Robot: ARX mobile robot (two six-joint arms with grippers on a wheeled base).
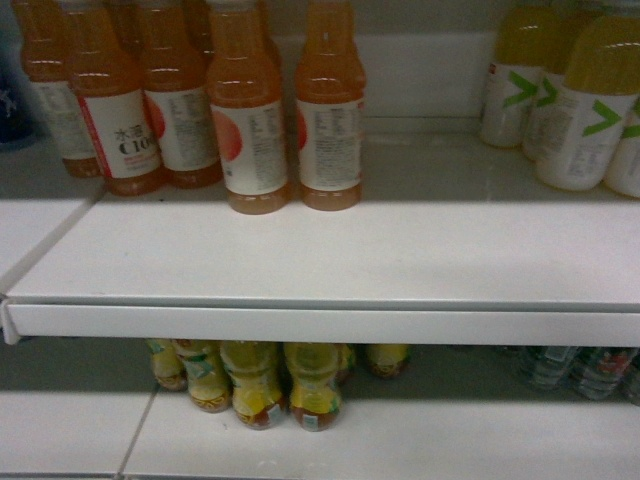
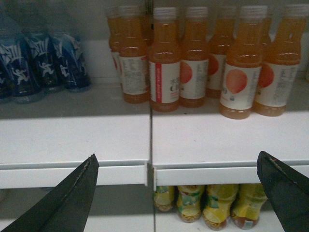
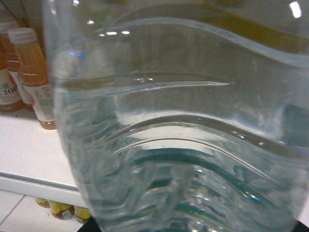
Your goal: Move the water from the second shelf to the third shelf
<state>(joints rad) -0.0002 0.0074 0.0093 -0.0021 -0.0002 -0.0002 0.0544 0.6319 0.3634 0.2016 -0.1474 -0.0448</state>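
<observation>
Right wrist view is almost wholly filled by the water bottle [image 3: 193, 135], clear and ribbed, pressed so close that its cap, label and base are cut off. The right claw itself is hidden behind it; whether it grips the bottle cannot be told. The white shelf [image 1: 330, 255] spans the head view, with neither arm visible there. Orange drink bottles [image 1: 245, 110] stand at its rear, tops cropped. Yellow drink bottles [image 1: 590, 100] at far right are blurred. Below, yellow-labelled bottles [image 1: 260, 385] sit half hidden under the shelf lip. The left gripper [image 2: 178, 193] hangs with dark fingers [image 2: 72, 198] spread wide, holding nothing.
</observation>
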